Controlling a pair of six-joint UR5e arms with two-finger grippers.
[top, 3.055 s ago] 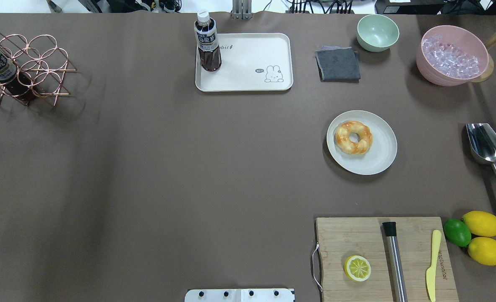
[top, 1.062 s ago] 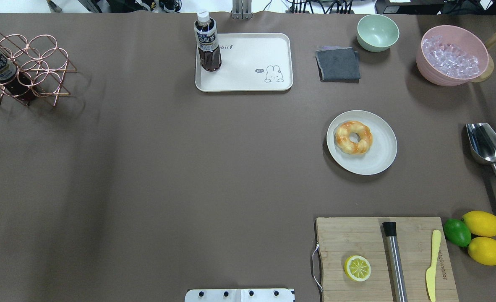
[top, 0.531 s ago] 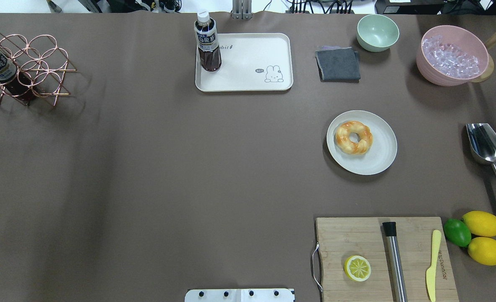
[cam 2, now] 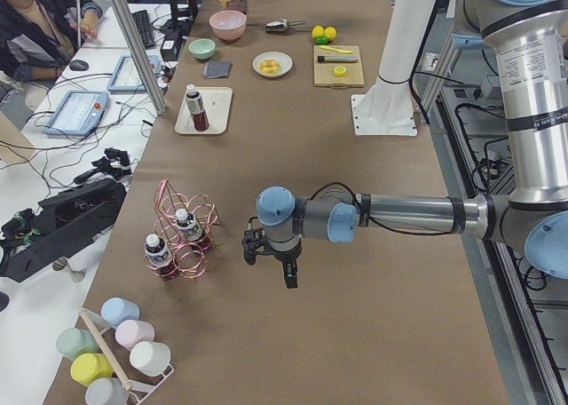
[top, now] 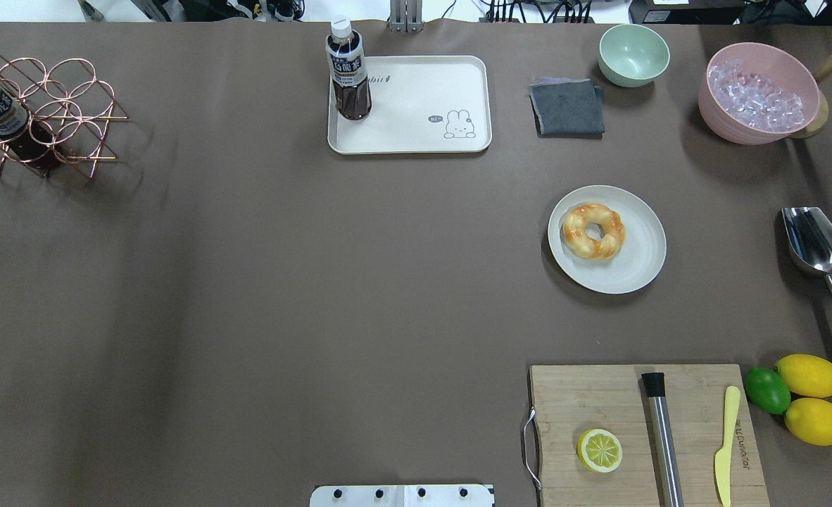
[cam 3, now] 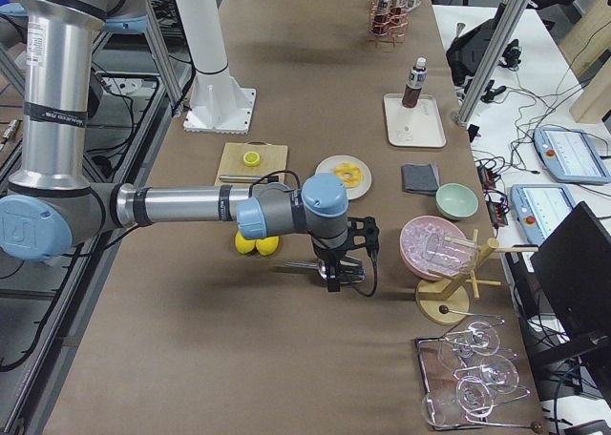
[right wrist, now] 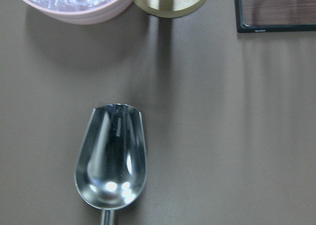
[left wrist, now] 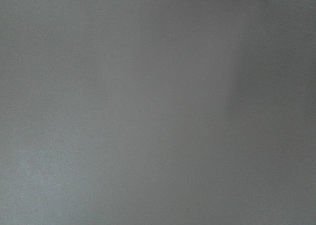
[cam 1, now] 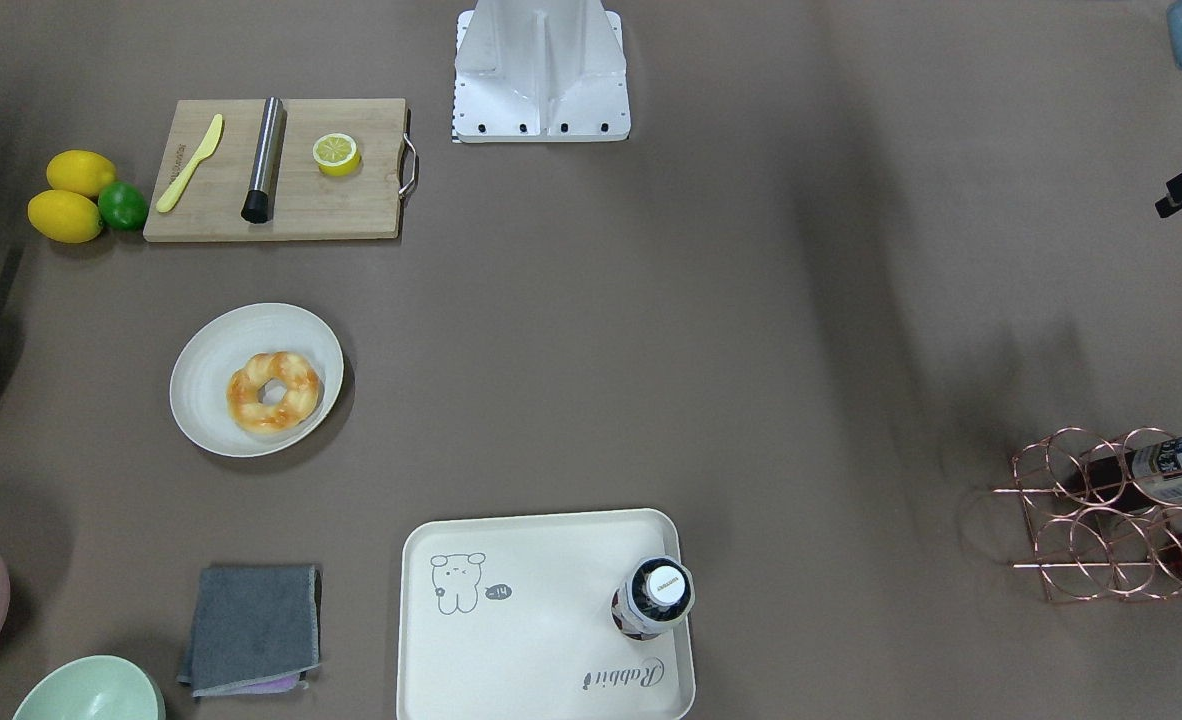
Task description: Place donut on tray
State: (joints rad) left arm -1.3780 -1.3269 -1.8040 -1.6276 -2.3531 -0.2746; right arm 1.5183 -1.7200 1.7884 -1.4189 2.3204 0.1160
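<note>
The donut (top: 593, 230) is a golden ring with orange-brown patches and lies on a round off-white plate (top: 641, 267) right of the table's middle; it also shows in the front view (cam 1: 273, 391). The cream tray (top: 416, 105) with the grey cartoon drawing sits at the far edge, also in the front view (cam 1: 541, 640), with a dark drink bottle (top: 348, 70) standing in its left corner. My left gripper (cam 2: 288, 276) and right gripper (cam 3: 334, 278) show only in the side views, far from the donut; both are open.
A wooden cutting board (top: 599, 394) holds a lemon half (top: 600, 450), a steel muddler and a yellow knife. Lemons and a lime (top: 766, 389), a metal scoop (top: 814, 243), a pink ice bowl (top: 757, 91), a green bowl (top: 633, 54), a grey cloth (top: 567, 107) and a copper bottle rack (top: 43, 116) stand around.
</note>
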